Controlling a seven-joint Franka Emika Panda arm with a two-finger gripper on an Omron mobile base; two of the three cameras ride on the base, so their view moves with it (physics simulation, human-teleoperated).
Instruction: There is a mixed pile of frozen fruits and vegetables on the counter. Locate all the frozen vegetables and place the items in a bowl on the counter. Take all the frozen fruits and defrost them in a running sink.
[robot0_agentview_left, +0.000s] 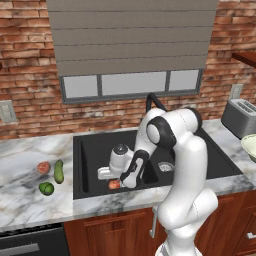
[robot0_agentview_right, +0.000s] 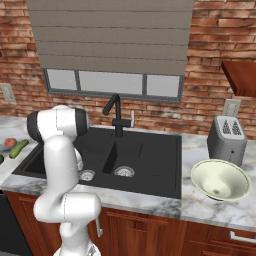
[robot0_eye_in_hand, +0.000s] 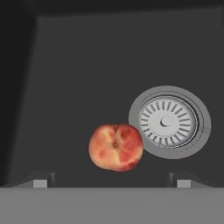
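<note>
Hand view | peach (robot0_eye_in_hand: 116, 147) between wide-spread hand (robot0_eye_in_hand: 112, 183) tips, untouched | beside drain (robot0_eye_in_hand: 168, 121)

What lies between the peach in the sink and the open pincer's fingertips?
Nothing. In the hand view, bare black basin floor separates the peach from the pincer, whose fingertips stand wide to either side. The silver drain sits beside the peach.

**Sink basin: little in the way**

The pincer (robot0_eye_in_hand: 112, 181) hangs low in the left basin of the sink (robot0_agentview_left: 85, 165), jaws wide apart. On the dark floor between them lies one peach (robot0_eye_in_hand: 116, 147), touching the silver drain (robot0_eye_in_hand: 169, 121). The basin walls close in on all sides. The black faucet (robot0_agentview_right: 115, 114) rises at the far rim, and the surface (robot0_agentview_left: 25, 195) to the left carries the remaining produce.
</note>
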